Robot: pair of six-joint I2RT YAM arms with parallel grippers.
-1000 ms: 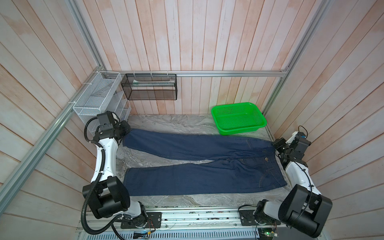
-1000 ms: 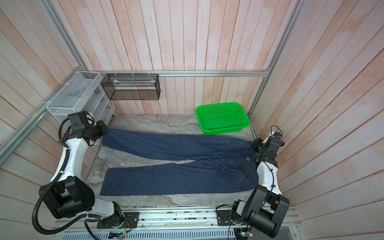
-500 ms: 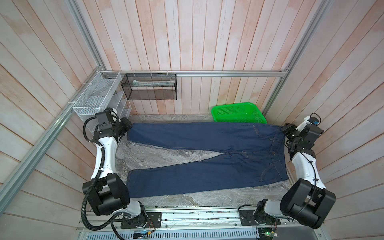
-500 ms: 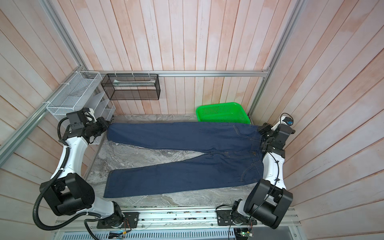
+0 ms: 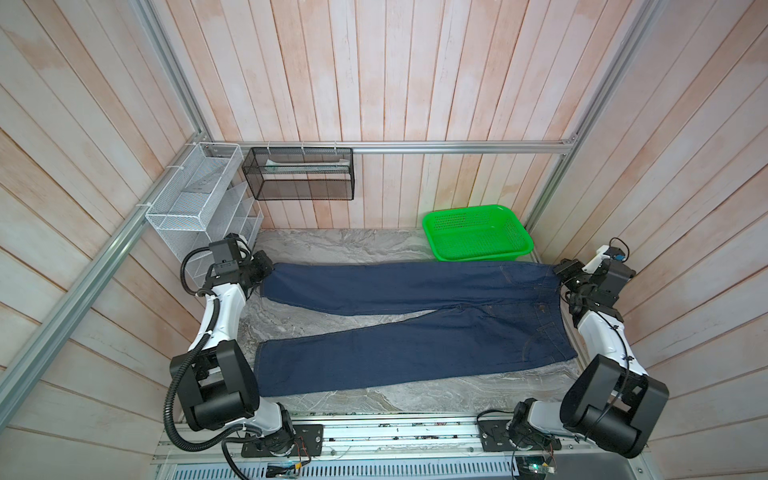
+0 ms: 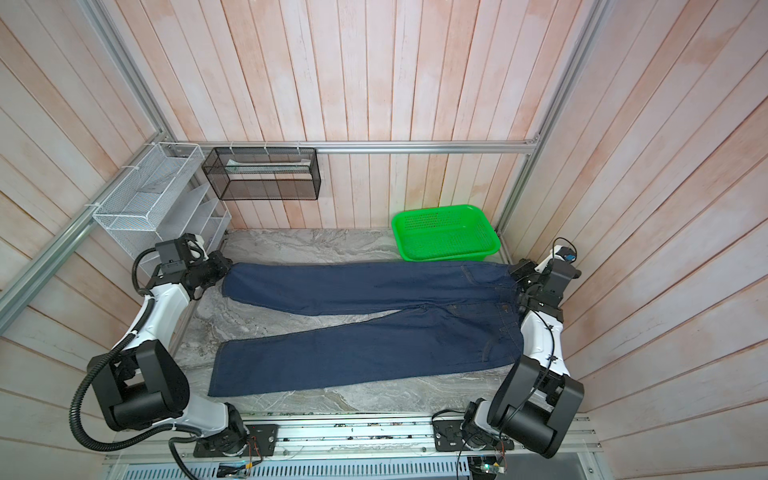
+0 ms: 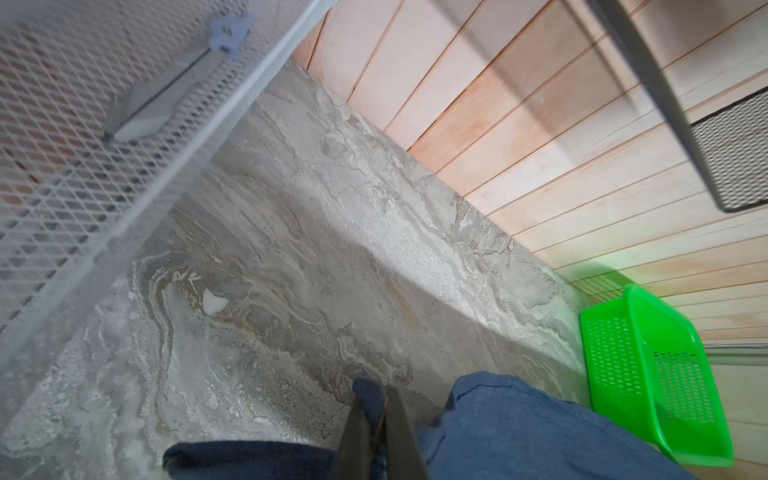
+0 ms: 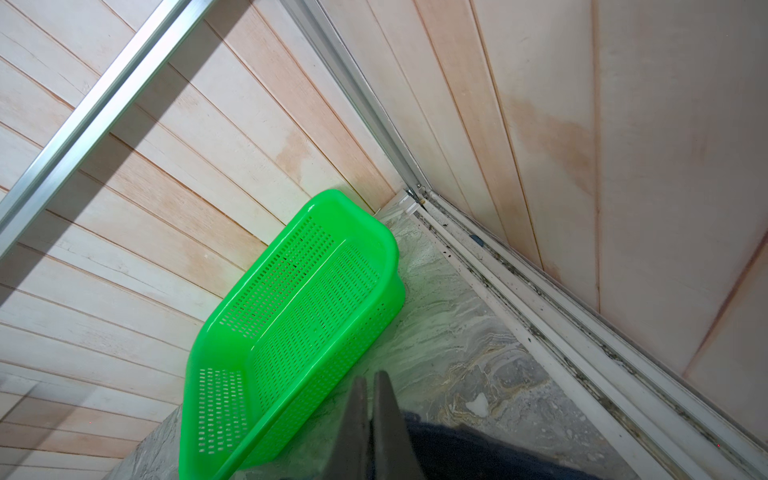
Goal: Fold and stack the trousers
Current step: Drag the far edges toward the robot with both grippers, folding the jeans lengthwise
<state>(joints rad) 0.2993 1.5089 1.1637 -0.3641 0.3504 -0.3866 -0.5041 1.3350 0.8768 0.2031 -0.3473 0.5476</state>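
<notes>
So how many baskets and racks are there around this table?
3: a green plastic basket on the table, far right corner; a black mesh basket hung at the back; a white wire rack at the far left corner. None looks hidden.

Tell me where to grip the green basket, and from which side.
I'd take the green basket by the short rim facing the table's middle, coming down from above to straddle the wall. It sits upright and open with a thin lip; the trousers run along its near side, and walls block the others.
</notes>
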